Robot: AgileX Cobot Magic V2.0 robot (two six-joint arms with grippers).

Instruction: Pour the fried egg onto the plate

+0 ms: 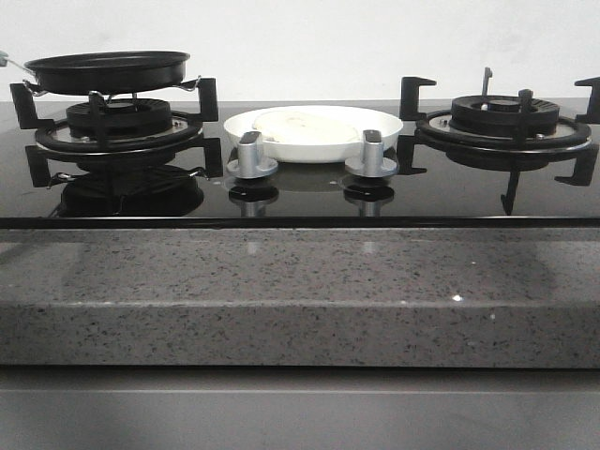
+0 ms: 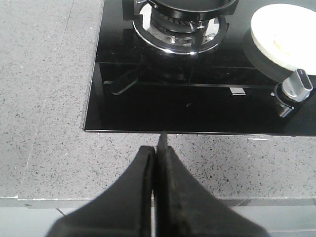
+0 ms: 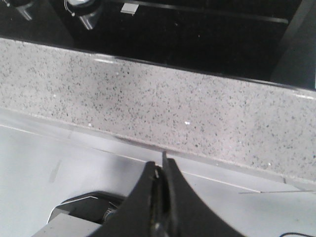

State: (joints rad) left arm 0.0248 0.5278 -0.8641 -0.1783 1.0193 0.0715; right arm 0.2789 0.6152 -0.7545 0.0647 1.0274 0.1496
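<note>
Egg on plate, both grippers clear.
The fried egg (image 1: 302,124) lay flat in the white plate (image 1: 384,127) between the two burners, behind the two knobs (image 1: 251,156). The black pan (image 1: 108,69) sat empty on the left burner. The left gripper (image 2: 157,153) and right gripper (image 3: 160,173) hung over the stone counter edge (image 1: 300,309), well short of the plate, fingers pressed together, holding nothing.

Count by kind, across all views:

- Fried egg (image 1: 305,125): one, lying on the plate.
- Plate (image 1: 384,127): one, white.
- Frying pan (image 1: 108,71): one, black, seated on the left burner.
- Burners: two, left burner (image 1: 117,122) and right burner (image 1: 504,117).
- Control knobs: two, left knob (image 1: 250,155) and right knob (image 1: 373,153).
- Hob (image 1: 300,202): one, black glass.
- Counter (image 1: 300,291): one, speckled grey.
- End effectors: two, left end effector (image 2: 156,163) and right end effector (image 3: 161,175), each with fingers pressed together.
</note>
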